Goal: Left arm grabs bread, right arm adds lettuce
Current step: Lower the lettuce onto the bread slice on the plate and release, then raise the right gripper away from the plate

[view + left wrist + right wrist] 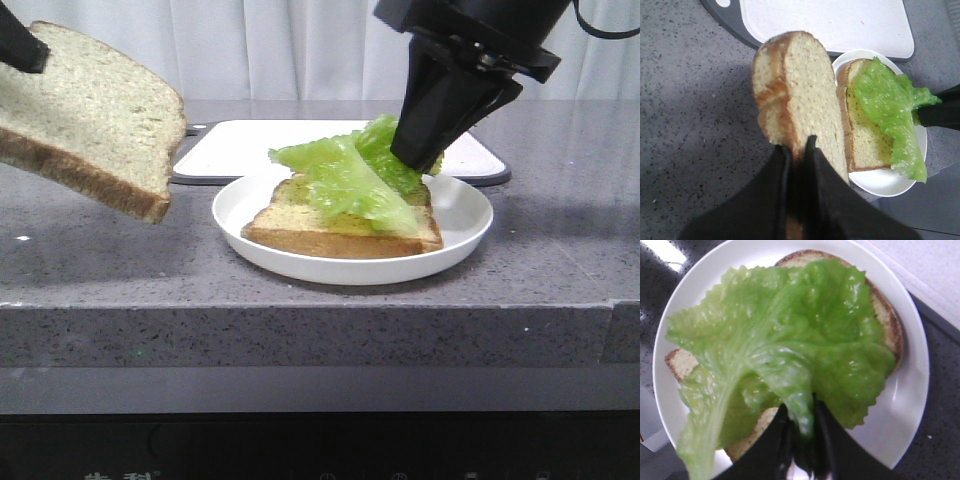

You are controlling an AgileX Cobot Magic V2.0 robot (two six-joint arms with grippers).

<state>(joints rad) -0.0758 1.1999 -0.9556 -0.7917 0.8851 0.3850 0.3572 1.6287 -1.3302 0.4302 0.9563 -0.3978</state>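
Bread nearest, airborne left of plate, clamped in left gripper. Right gripper pinches lettuce, draped over slice on plate.

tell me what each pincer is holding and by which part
Left pincer: thick tan speckled bread slice, clamped at one edge. Right pincer: ruffled light-green lettuce leaf, pinched at its edge.

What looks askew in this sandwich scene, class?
The lettuce lies crooked on the plated slice, one end drooping past its crust. The right pincer grips it; the left pincer holds the bread aloft.
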